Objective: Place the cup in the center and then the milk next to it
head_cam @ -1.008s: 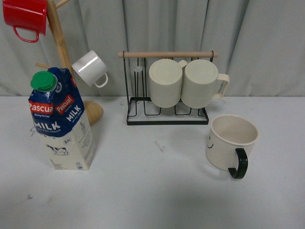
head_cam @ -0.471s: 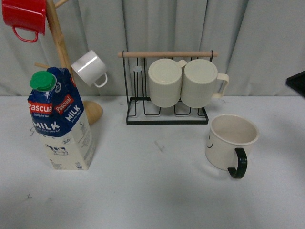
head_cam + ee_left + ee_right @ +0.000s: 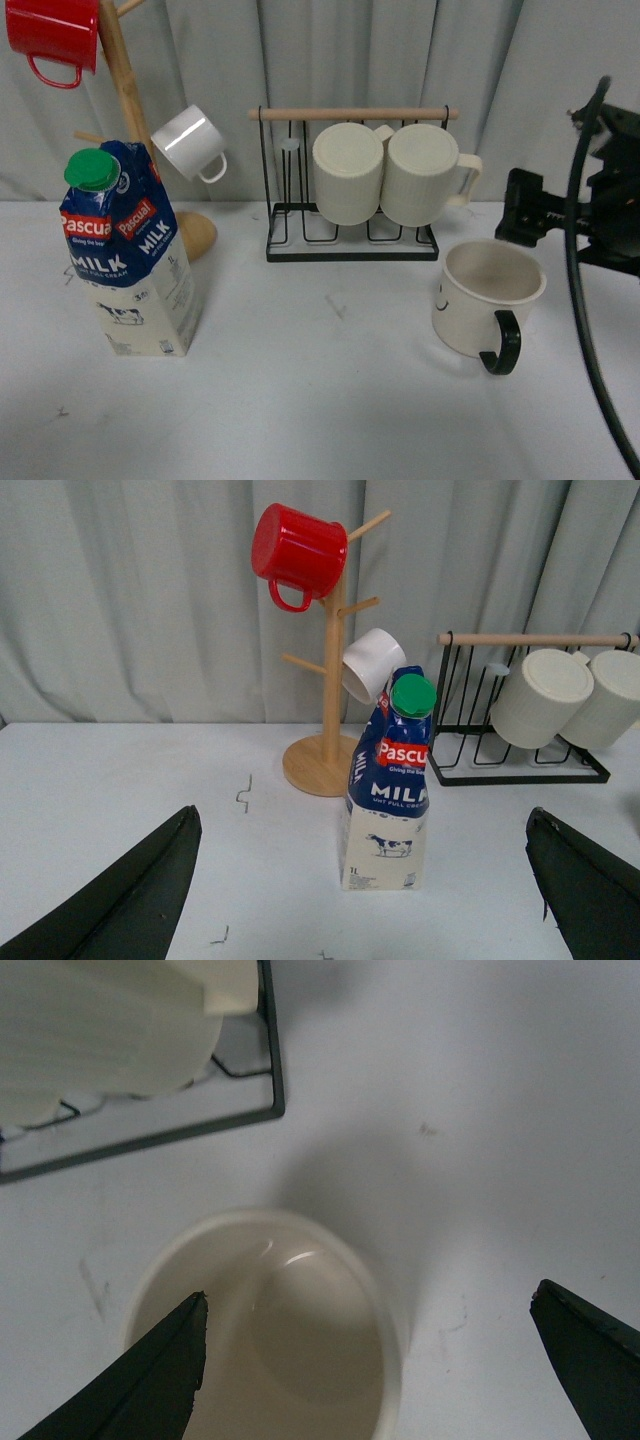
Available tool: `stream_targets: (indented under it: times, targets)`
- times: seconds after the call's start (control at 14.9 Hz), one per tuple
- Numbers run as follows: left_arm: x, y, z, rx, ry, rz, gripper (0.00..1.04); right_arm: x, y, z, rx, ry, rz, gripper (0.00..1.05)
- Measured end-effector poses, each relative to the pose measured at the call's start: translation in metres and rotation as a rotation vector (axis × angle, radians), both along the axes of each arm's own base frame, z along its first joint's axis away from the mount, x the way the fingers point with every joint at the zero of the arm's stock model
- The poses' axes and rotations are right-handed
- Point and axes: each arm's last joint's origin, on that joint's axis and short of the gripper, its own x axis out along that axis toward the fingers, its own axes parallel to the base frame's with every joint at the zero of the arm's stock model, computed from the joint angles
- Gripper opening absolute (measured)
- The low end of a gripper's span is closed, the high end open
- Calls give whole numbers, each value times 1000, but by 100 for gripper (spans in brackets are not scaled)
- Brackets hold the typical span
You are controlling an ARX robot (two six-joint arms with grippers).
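The cup point(image 3: 488, 300), a wide cream mug with a black handle and a smiley face, stands upright at the right of the table. The milk point(image 3: 125, 250) carton stands upright at the left. My right gripper point(image 3: 528, 212) is open, hovering just above and behind the cup. In the right wrist view the gripper point(image 3: 370, 1295) is open over the cup point(image 3: 270, 1340), with one finger over its inside and the other over bare table. In the left wrist view my left gripper point(image 3: 362, 815) is open and empty, well short of the milk point(image 3: 390, 780).
A wooden mug tree point(image 3: 125, 90) with a red mug point(image 3: 52, 35) and a small white mug point(image 3: 188, 143) stands behind the milk. A black wire rack point(image 3: 350, 240) holds two ribbed cream mugs point(image 3: 390, 172) at the back. A grey curtain hangs behind.
My right arm has come in from the right edge and now hovers by the cup. The cup, the milk and the racks have not moved.
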Motion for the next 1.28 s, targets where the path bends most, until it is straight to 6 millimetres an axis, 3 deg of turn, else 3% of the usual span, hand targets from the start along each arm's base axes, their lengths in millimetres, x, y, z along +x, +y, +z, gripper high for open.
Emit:
stream_targets:
  times: [0.27,0.54,0.67,1.08,1.21,1.28]
  targets:
    - [0,0,0,0,0,0,98,1,6,-17,-62,69,9,98]
    - [0,0,0,0,0,0,98,2,5,-21,-72,77,10,94]
    - [0,0,0,0,0,0,98,2,5,-21,-75,77,6,69]
    - [0,0,0,0,0,0,98,1,5,-21,-72,78,10,6]
    - [0,0,0,0,0,0,98,-6,9,-11,-61,70,28,3]
    - [0,0,0,0,0,0,98,-10,21,3,-57,37,60,3]
